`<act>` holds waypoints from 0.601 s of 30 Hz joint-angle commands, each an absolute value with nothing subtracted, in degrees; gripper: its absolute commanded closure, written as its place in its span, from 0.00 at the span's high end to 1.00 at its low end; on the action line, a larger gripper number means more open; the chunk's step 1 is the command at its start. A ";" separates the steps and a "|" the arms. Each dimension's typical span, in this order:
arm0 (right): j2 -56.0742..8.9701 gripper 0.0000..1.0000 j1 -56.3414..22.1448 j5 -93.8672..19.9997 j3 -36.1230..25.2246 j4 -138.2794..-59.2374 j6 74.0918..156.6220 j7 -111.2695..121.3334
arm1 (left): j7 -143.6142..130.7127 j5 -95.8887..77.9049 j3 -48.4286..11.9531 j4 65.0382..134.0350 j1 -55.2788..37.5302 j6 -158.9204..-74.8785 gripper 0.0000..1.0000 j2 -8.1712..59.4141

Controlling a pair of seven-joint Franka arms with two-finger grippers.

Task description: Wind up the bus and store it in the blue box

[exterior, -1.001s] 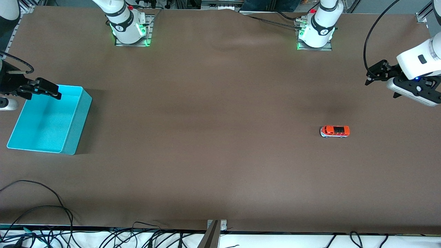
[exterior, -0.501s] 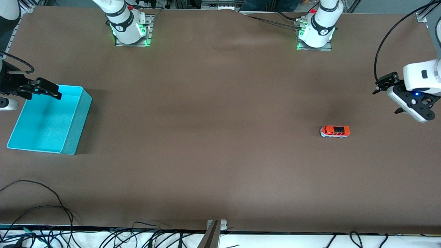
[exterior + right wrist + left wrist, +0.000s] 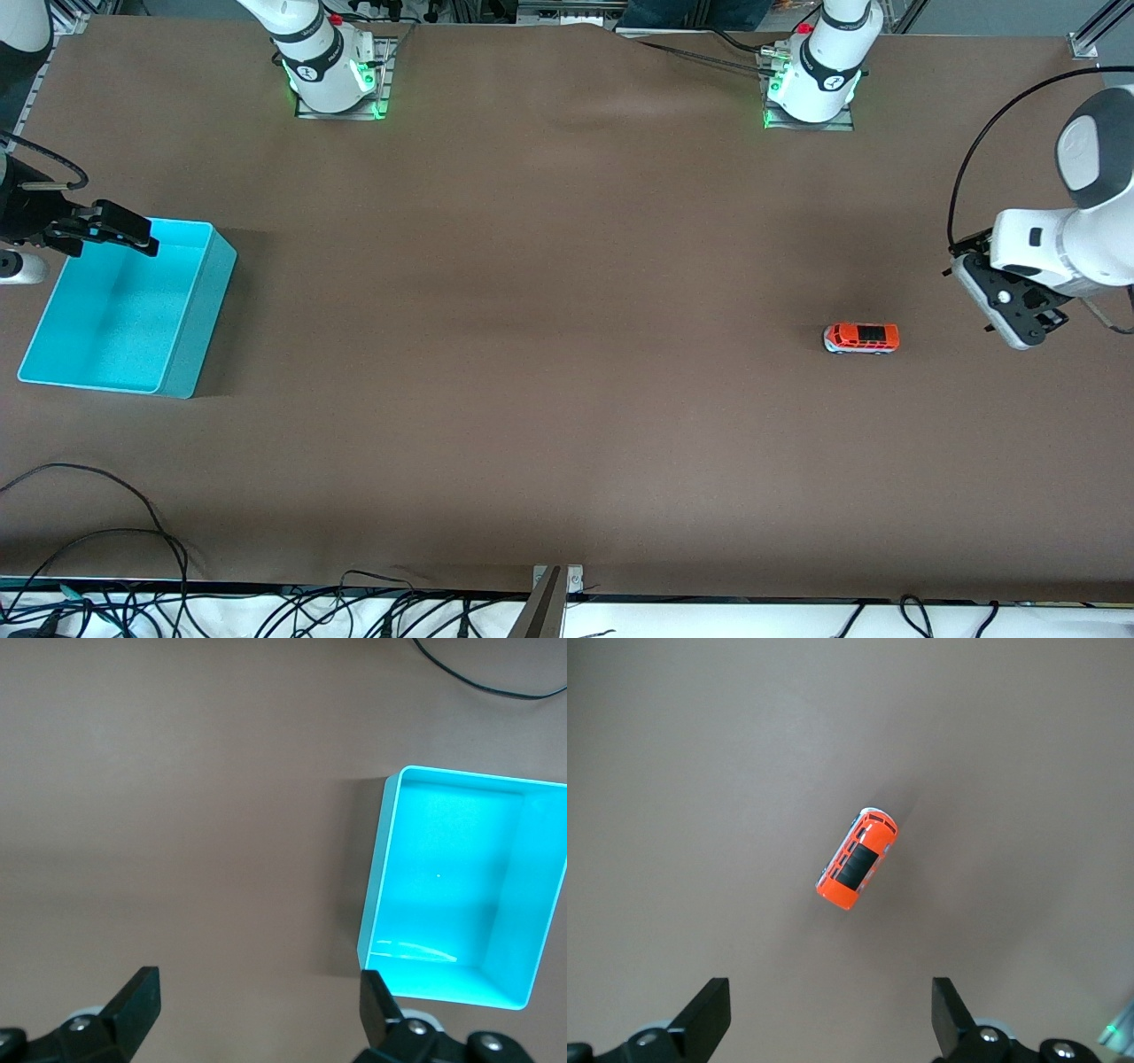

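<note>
The bus (image 3: 861,338) is a small orange-red toy with a dark roof window, standing on the brown table toward the left arm's end. In the left wrist view the bus (image 3: 857,858) lies ahead of my left gripper (image 3: 830,997), which is open and empty. That left gripper (image 3: 1014,310) hangs over bare table beside the bus, at the table's end. The blue box (image 3: 199,328) stands empty at the right arm's end. My right gripper (image 3: 146,241) is open and empty over the box's rim farthest from the front camera. The right wrist view shows the blue box (image 3: 376,904) beside the right gripper (image 3: 257,992).
The two arm bases (image 3: 332,80) (image 3: 811,84) stand along the table's farthest edge. Loose cables (image 3: 106,540) lie at the nearest edge toward the right arm's end. A metal bracket (image 3: 554,580) sits at the middle of the nearest edge.
The left arm has swung down and in toward the bus, its hand turning to face the table. The right arm, bus and box have not moved.
</note>
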State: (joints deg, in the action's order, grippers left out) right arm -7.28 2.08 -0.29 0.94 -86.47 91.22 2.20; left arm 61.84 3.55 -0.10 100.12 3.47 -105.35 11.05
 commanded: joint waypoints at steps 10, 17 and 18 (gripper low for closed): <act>-7.73 1.00 2.11 0.18 1.05 -85.34 90.97 1.41 | 72.58 4.83 -0.44 115.57 2.64 -124.35 1.00 11.77; -7.73 1.00 2.11 0.18 1.05 -85.34 90.97 1.41 | 80.15 4.83 -0.44 116.10 2.72 -130.60 1.00 17.22; -7.73 1.00 2.11 0.18 1.05 -85.34 90.97 1.41 | 80.50 4.83 -0.44 116.28 2.64 -131.30 1.00 17.57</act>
State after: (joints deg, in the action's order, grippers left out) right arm -7.29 2.08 -0.29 0.94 -86.47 91.22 2.19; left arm 76.21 3.79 -0.36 116.25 2.59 -127.36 14.50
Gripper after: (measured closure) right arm 0.000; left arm 0.000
